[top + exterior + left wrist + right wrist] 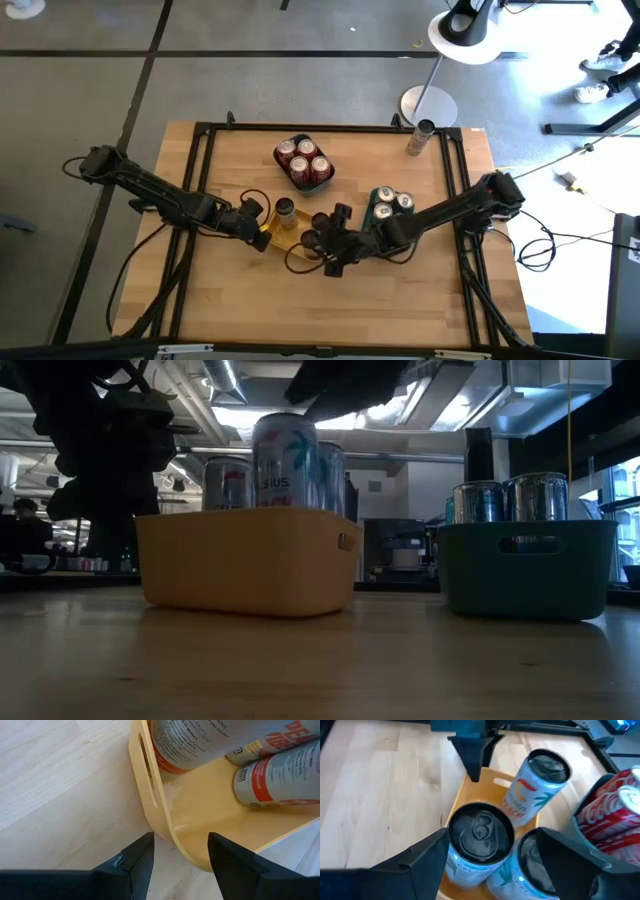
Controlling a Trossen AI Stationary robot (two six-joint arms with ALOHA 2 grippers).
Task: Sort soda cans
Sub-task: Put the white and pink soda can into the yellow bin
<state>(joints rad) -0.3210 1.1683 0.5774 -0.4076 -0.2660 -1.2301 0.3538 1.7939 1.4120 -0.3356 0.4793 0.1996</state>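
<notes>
At the yellow tray, the right gripper moves away, spread above the tropical-print soda cans inside it; the left gripper stands part open at the tray's corner. Beyond the tray sit red cans.

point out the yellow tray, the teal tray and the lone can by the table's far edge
yellow plastic tray (245, 570), low view, on its front wall
teal plastic tray (525, 565), low view, on its front wall
lone grey metal can (420, 138), high view, on its side
</notes>
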